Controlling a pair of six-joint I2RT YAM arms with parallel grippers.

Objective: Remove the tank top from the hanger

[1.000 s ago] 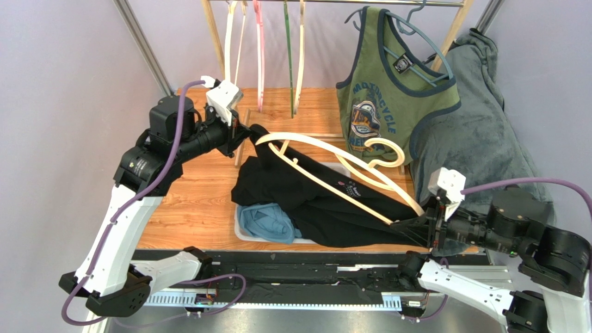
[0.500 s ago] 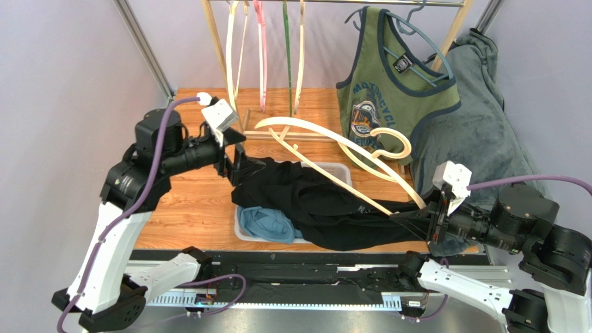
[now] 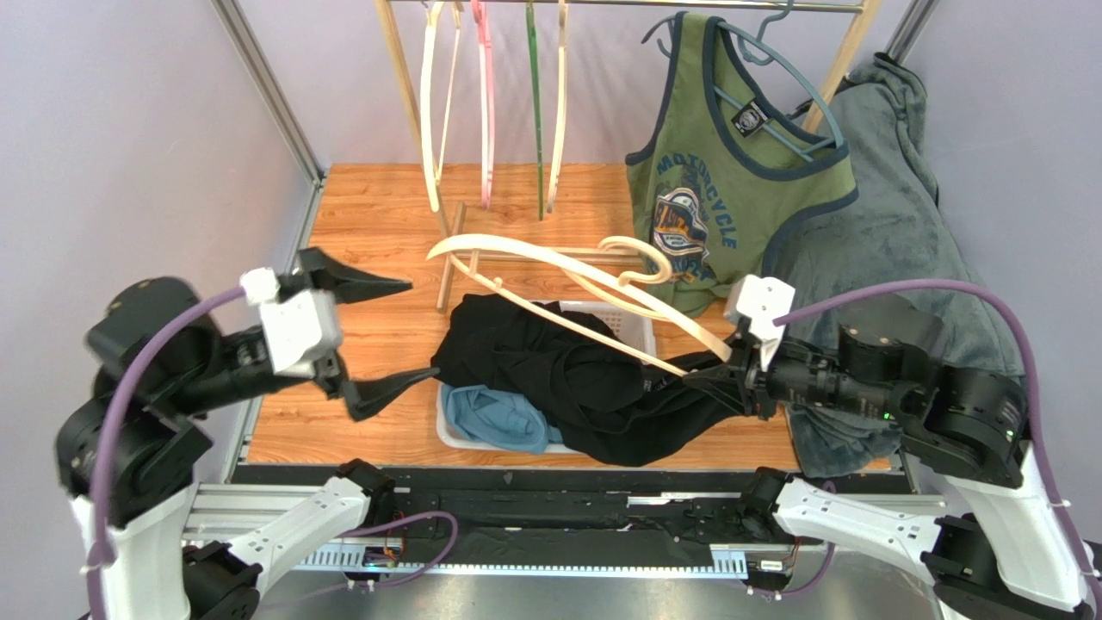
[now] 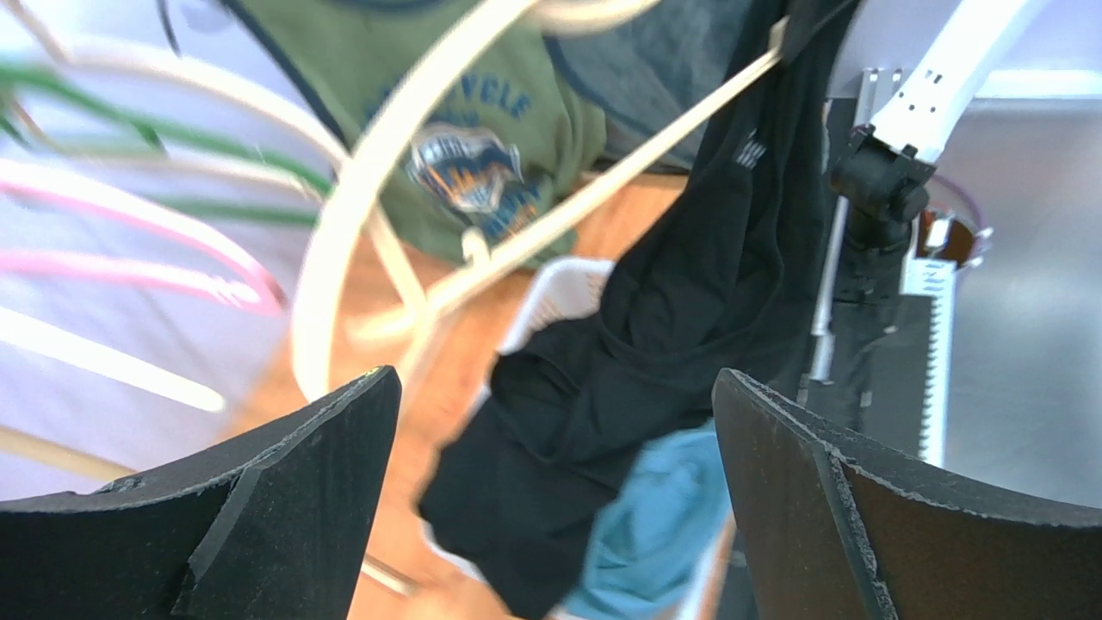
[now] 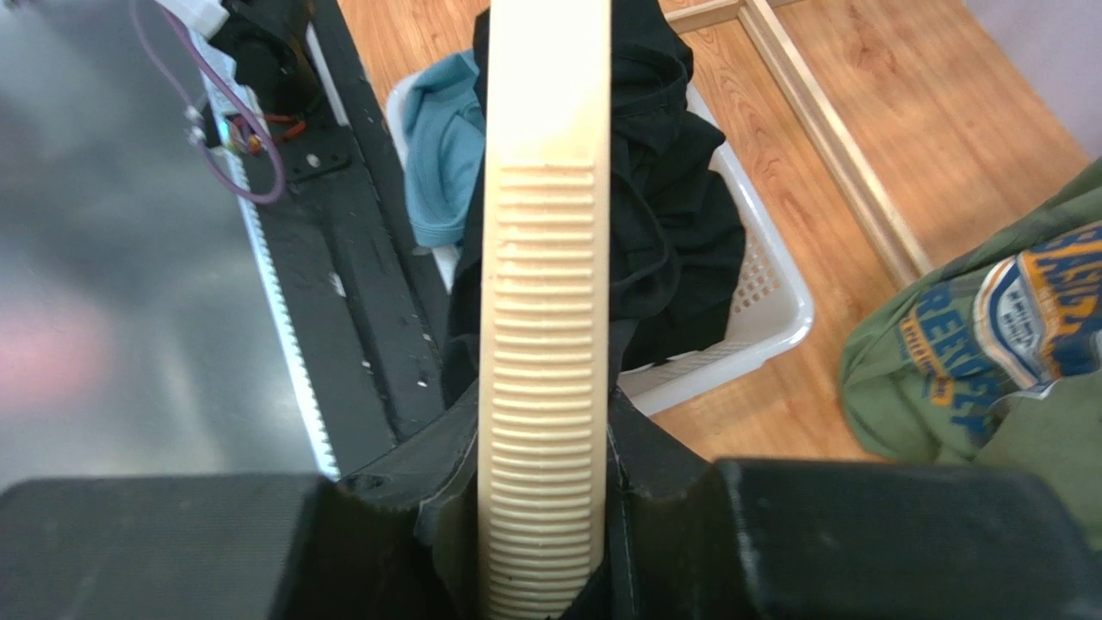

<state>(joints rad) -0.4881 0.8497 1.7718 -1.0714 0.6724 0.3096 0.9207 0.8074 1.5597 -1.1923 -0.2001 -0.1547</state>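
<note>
Black tank top (image 3: 569, 388) lies slumped mostly in the white basket (image 3: 626, 317), over a blue garment (image 3: 489, 420). One end trails up the cream hanger (image 3: 569, 268) toward the right gripper (image 3: 727, 375), so I judge it not fully off. That pincer is clamped on the hanger's ribbed arm, likely holding it raised so the cloth slides down. Left gripper (image 3: 417, 330) has jaws wide apart, empty, beside the basket. Green top (image 3: 724, 168) on the rail reads MOTORCYCLE; the black top's small white print is unreadable
</note>
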